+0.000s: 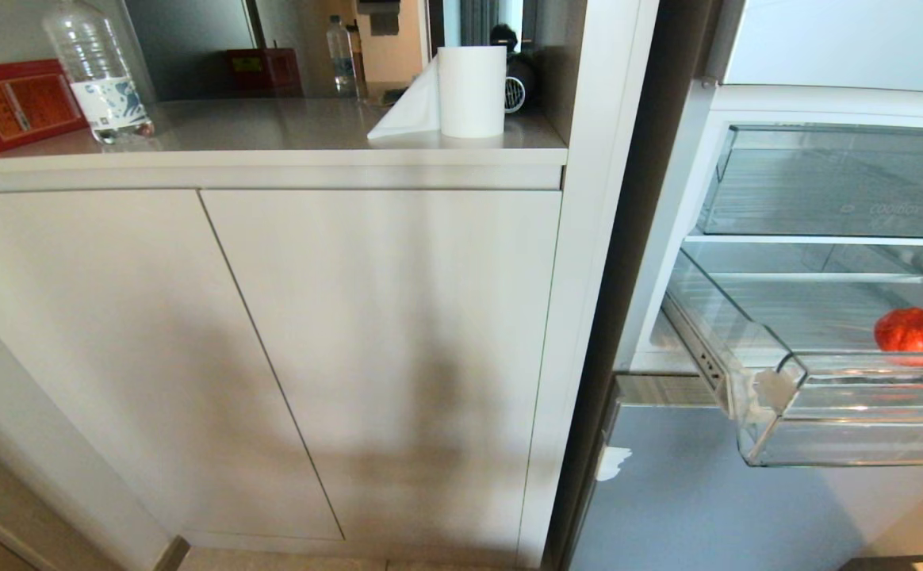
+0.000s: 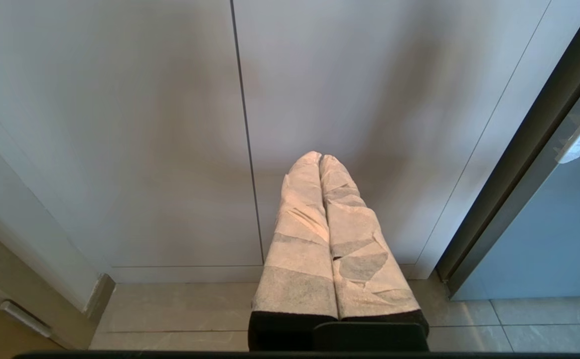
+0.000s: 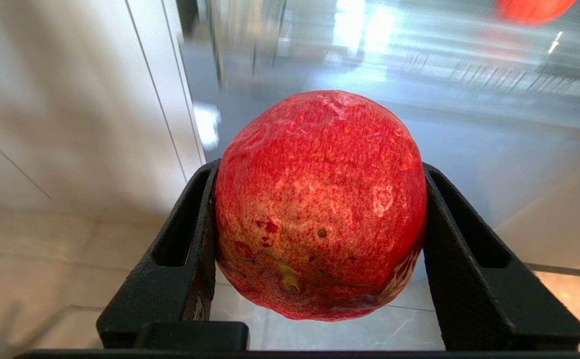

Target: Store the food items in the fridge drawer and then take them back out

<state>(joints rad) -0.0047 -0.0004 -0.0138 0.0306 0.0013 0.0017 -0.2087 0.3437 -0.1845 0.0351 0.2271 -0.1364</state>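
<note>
**Materials and surface finishes at the fridge and cabinet**

The fridge drawer [image 1: 779, 432] is clear, glossy plastic with a thick transparent lip. The ribbed fruit [image 1: 914, 330] inside it looks matt orange-red. The fruit [image 3: 320, 199] between the right gripper [image 3: 320, 279] jaws has a finely pitted, mottled red skin; the jaws are matt black textured plastic. The left gripper [image 2: 320, 158] fingers are wrapped in white fibrous cloth-like tape. The cabinet doors [image 1: 382, 357] are smooth matt off-white; the fridge door panel [image 1: 691, 507] is glossy pale blue. The paper roll [image 1: 471, 91] is matt white.
</note>
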